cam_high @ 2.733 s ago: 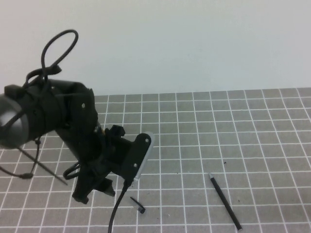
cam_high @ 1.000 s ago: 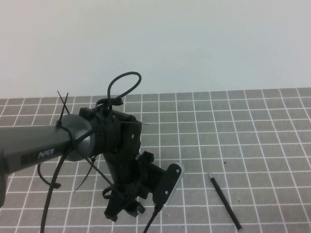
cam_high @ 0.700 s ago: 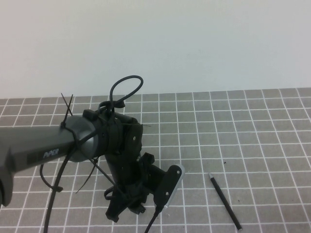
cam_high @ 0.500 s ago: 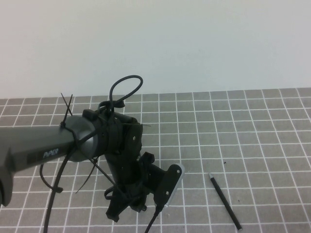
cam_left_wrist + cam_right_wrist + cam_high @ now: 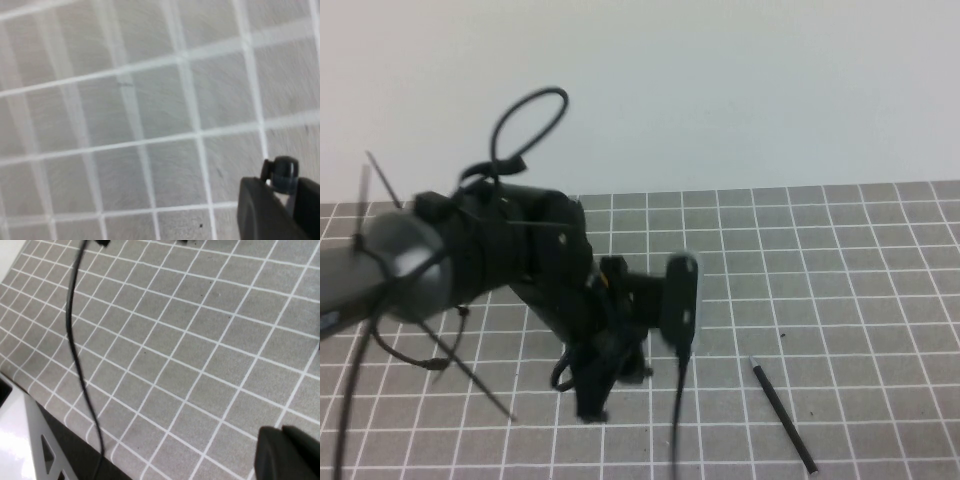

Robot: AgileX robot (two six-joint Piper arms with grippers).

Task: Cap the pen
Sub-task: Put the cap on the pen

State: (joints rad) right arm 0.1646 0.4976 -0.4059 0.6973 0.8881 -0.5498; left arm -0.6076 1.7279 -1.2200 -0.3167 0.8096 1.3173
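Lifted up since half a second ago, the left gripper (image 5: 595,400) now hangs above the counter (image 5: 860,260) well to the pen's left, and the cap no longer shows on the grid where it lay earlier. In the left wrist view a small dark rounded piece (image 5: 281,172) sits pinched at the fingers, jaws drawn nearly together on it; it is probably the cap, though the view is too blurred to be sure. The pen (image 5: 783,416) lies flat on the counter, pale tip pointing away from the robot, nothing touching it. The right gripper (image 5: 292,455) hangs over bare grid well apart from the pen, jaws together and empty.

To do this step well, the cap's open end should be carried to face the pen's tip, lined up along the pen's slant, and the right gripper should pin the pen before any push.
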